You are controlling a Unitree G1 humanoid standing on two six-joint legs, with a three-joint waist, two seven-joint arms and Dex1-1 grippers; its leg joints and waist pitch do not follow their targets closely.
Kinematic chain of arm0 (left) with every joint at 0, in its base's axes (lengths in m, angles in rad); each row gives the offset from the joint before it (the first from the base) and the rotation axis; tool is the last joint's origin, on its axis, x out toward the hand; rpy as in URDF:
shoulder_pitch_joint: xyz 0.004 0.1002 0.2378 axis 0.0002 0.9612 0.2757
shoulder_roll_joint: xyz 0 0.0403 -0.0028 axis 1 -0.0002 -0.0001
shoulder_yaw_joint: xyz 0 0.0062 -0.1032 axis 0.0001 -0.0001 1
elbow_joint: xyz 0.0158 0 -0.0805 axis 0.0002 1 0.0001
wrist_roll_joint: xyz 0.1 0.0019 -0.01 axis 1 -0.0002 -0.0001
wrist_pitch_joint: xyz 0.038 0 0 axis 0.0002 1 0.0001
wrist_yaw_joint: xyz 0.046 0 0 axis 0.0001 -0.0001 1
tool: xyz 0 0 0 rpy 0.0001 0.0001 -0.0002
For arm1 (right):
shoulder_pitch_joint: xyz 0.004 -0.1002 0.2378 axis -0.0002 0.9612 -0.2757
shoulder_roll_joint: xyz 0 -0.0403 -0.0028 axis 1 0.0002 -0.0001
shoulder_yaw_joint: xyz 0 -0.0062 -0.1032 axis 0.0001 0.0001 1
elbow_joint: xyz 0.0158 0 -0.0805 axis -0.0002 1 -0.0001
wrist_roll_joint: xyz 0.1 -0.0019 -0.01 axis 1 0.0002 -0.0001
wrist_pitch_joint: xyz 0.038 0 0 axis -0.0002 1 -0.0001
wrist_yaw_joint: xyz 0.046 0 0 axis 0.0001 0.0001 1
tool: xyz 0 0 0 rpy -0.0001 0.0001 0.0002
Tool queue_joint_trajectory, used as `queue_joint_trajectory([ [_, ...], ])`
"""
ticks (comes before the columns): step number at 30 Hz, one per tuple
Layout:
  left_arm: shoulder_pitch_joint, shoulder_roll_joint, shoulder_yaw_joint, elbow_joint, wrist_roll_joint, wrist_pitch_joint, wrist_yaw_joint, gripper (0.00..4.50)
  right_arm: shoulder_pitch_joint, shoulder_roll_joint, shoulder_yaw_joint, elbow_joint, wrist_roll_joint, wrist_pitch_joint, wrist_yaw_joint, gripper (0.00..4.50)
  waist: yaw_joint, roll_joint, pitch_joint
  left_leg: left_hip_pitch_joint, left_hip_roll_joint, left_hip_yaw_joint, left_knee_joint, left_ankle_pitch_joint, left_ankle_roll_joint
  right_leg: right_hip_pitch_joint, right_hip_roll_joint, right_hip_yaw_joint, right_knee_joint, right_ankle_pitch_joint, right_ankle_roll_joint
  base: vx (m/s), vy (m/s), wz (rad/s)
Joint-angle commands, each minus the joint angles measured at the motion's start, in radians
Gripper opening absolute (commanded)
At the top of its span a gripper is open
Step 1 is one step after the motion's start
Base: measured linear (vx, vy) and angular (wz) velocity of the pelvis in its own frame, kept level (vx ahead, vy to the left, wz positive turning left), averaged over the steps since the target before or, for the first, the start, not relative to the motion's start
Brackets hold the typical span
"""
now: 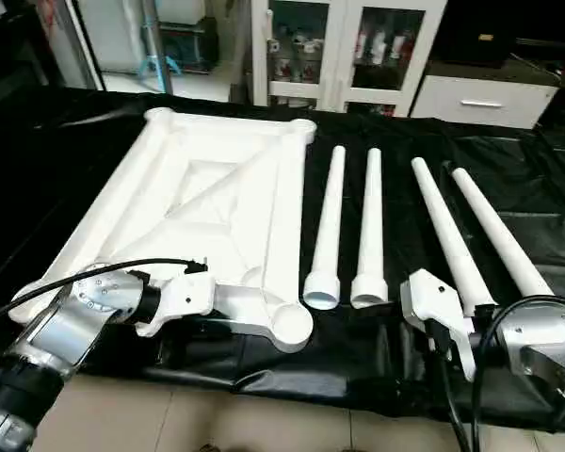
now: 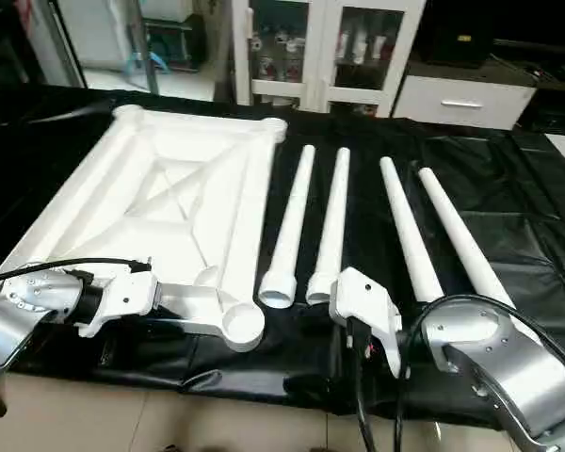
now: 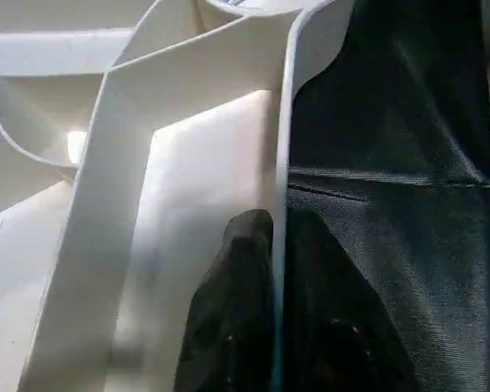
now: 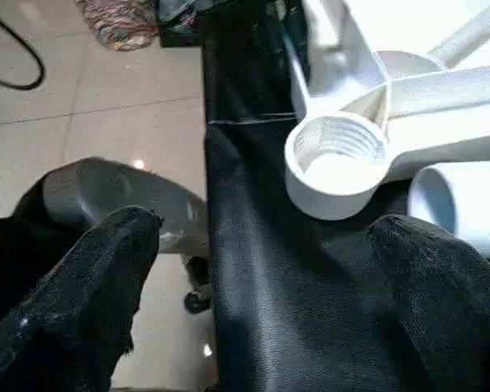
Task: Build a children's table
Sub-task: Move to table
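The children's table top (image 1: 217, 188) lies upside down on the black cover, its ribbed X-braced underside up. My left gripper (image 3: 278, 269) is shut on the thin wall of its near rim, one black finger on each side, close to the near corner socket (image 1: 290, 325). Four white legs lie side by side to the right of the top: two (image 1: 328, 221) (image 1: 370, 221) have their wide ends toward me and two (image 1: 447, 231) (image 1: 499, 231) slant outward. My right gripper (image 4: 265, 278) stands open with nothing in it, over the cover's front edge near the socket (image 4: 336, 163) and a leg's wide end (image 4: 465, 196).
The black-covered work table (image 1: 508, 188) ends just in front of my arms, with tiled floor (image 1: 264, 424) below. A white glass-door cabinet (image 1: 344, 47) and a white drawer unit (image 1: 480, 99) stand behind it. Black cables run along both forearms. A grey wheeled base (image 4: 122, 196) sits on the floor.
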Motion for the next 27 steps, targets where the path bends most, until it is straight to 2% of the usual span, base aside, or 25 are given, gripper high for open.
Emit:
queue_joint_trajectory([
  [1, 0.042, 0.020, 0.013, 0.022, 0.014, 0.040, 0.043, 0.11, -0.012, 0.005, 0.001, 0.007, -0.009, -0.011, -0.009, 4.50, 0.006, -0.004, -0.043, 0.000, 0.075, -0.033, -0.101, -0.175, 0.010, 0.036, -0.081, 0.051, -0.080, -0.156, -0.247, 0.000, 0.000, 0.00],
  [5, 0.080, 0.040, 0.036, -0.002, 0.010, 0.060, 0.056, 0.04, -0.012, 0.009, 0.004, 0.010, -0.011, -0.016, -0.015, 4.50, 0.005, -0.004, -0.044, -0.001, 0.074, -0.033, -0.101, -0.158, 0.020, 0.036, -0.081, 0.052, -0.083, -0.169, -0.238, 0.000, 0.000, 0.00],
  [9, 0.147, 0.069, 0.086, -0.039, 0.006, 0.097, 0.101, 0.01, -0.027, 0.021, 0.009, 0.024, -0.021, -0.023, -0.022, 4.50, 0.002, -0.012, -0.043, -0.003, 0.073, -0.031, -0.101, -0.142, 0.036, 0.036, -0.080, 0.051, -0.083, -0.176, -0.238, 0.000, 0.000, 0.00],
  [10, 0.159, 0.071, 0.096, -0.047, 0.005, 0.108, 0.112, 0.01, -0.028, 0.023, 0.009, 0.027, -0.021, -0.025, -0.023, 4.50, 0.000, -0.010, -0.043, -0.007, 0.075, -0.033, -0.102, -0.138, 0.036, 0.038, -0.081, 0.051, -0.081, -0.177, -0.238, 0.000, 0.000, 0.00],
  [11, 0.172, 0.071, 0.107, -0.052, 0.005, 0.112, 0.127, 0.01, -0.029, 0.025, 0.010, 0.032, -0.026, -0.030, -0.026, 4.50, -0.002, -0.010, -0.041, -0.006, 0.075, -0.034, -0.103, -0.146, 0.036, 0.036, -0.080, 0.050, -0.084, -0.196, -0.234, 0.000, 0.000, 0.00],
  [12, 0.182, 0.071, 0.117, -0.055, 0.008, 0.114, 0.143, 0.01, -0.033, 0.027, 0.013, 0.038, -0.032, -0.034, -0.030, 4.50, -0.003, -0.009, -0.040, 0.000, 0.074, -0.031, -0.103, -0.165, 0.034, 0.030, -0.078, 0.050, -0.088, -0.218, -0.233, 0.000, 0.000, 0.00],
  [14, 0.199, 0.068, 0.134, -0.053, 0.023, 0.111, 0.185, 0.01, -0.038, 0.033, 0.016, 0.050, -0.043, -0.043, -0.039, 4.50, -0.005, -0.018, -0.038, -0.003, 0.074, -0.031, -0.103, -0.177, 0.033, 0.031, -0.078, 0.051, -0.089, -0.237, -0.231, 0.000, 0.000, 0.00],
  [15, 0.204, 0.065, 0.142, -0.053, 0.028, 0.117, 0.205, 0.01, -0.039, 0.035, 0.016, 0.055, -0.047, -0.046, -0.044, 4.50, -0.004, -0.014, -0.037, -0.001, 0.073, -0.032, -0.104, -0.182, 0.033, 0.029, -0.078, 0.051, -0.091, -0.259, -0.222, 0.000, 0.000, 0.00],
  [16, 0.205, 0.060, 0.146, -0.052, 0.035, 0.111, 0.225, 0.01, -0.040, 0.040, 0.014, 0.060, -0.047, -0.047, -0.048, 4.50, -0.004, -0.013, -0.037, -0.001, 0.073, -0.032, -0.104, -0.183, 0.031, 0.029, -0.078, 0.052, -0.091, -0.266, -0.217, 0.000, 0.000, 0.00],
  [18, 0.200, 0.050, 0.150, -0.056, 0.039, 0.116, 0.242, 0.01, -0.044, 0.047, 0.013, 0.067, -0.050, -0.047, -0.056, 4.50, -0.003, -0.021, -0.037, -0.001, 0.072, -0.032, -0.105, -0.179, 0.035, 0.028, -0.077, 0.052, -0.092, -0.280, -0.205, 0.000, 0.000, 0.00],
  [19, 0.193, 0.041, 0.148, -0.057, 0.042, 0.112, 0.253, 0.01, -0.049, 0.053, 0.014, 0.074, -0.053, -0.048, -0.061, 4.50, -0.002, -0.014, -0.037, 0.002, 0.072, -0.032, -0.104, -0.179, 0.033, 0.026, -0.078, 0.052, -0.092, -0.285, -0.205, 0.000, 0.000, 0.00],
  [21, 0.183, 0.024, 0.146, -0.065, 0.050, 0.112, 0.273, 0.01, -0.050, 0.061, 0.019, 0.082, -0.069, -0.056, -0.071, 4.50, -0.001, -0.015, -0.038, 0.003, 0.073, -0.031, -0.104, -0.175, 0.030, 0.025, -0.077, 0.052, -0.094, -0.276, -0.207, 0.000, 0.000, 0.00],
  [24, 0.143, -0.016, 0.131, -0.044, 0.072, 0.079, 0.309, 0.01, -0.051, 0.082, 0.017, 0.088, -0.089, -0.058, -0.121, 4.50, 0.004, -0.007, -0.041, 0.007, 0.072, -0.028, -0.103, -0.158, 0.024, 0.024, -0.074, 0.053, -0.090, -0.215, -0.215, 0.000, 0.000, 0.00],
  [27, 0.107, -0.049, 0.113, -0.009, 0.083, 0.037, 0.331, 0.01, -0.056, 0.110, 0.007, 0.106, -0.125, -0.046, -0.196, 4.50, 0.010, -0.011, -0.044, 0.005, 0.070, -0.026, -0.102, -0.127, 0.029, 0.026, -0.073, 0.052, -0.087, -0.173, -0.218, 0.000, 0.000, 0.00],
])
